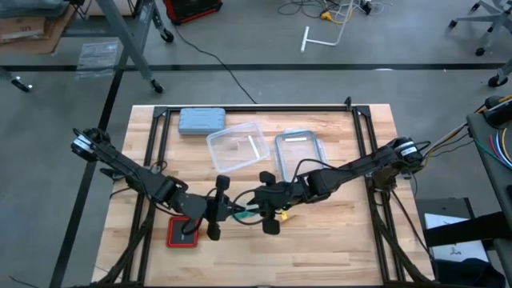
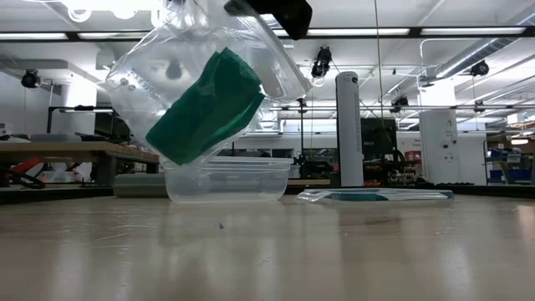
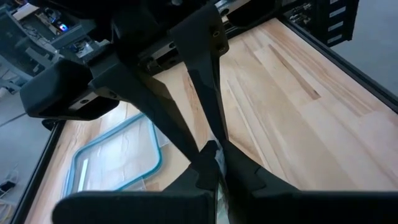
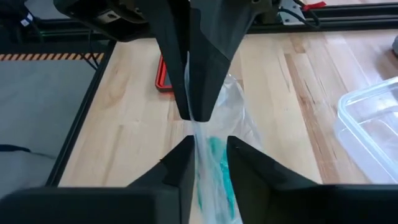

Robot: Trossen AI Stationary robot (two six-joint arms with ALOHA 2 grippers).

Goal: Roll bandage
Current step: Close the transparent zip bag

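Wooden table (image 1: 336, 240): left end effector pinches one bagged bandage (image 2: 205, 109)

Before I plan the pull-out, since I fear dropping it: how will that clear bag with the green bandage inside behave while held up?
The clear bag looks thin and crinkled, so probably floppy and slippery. The bandage sags low inside, so it may slide or swing. The left hand pinches only film, which could stretch or slip.
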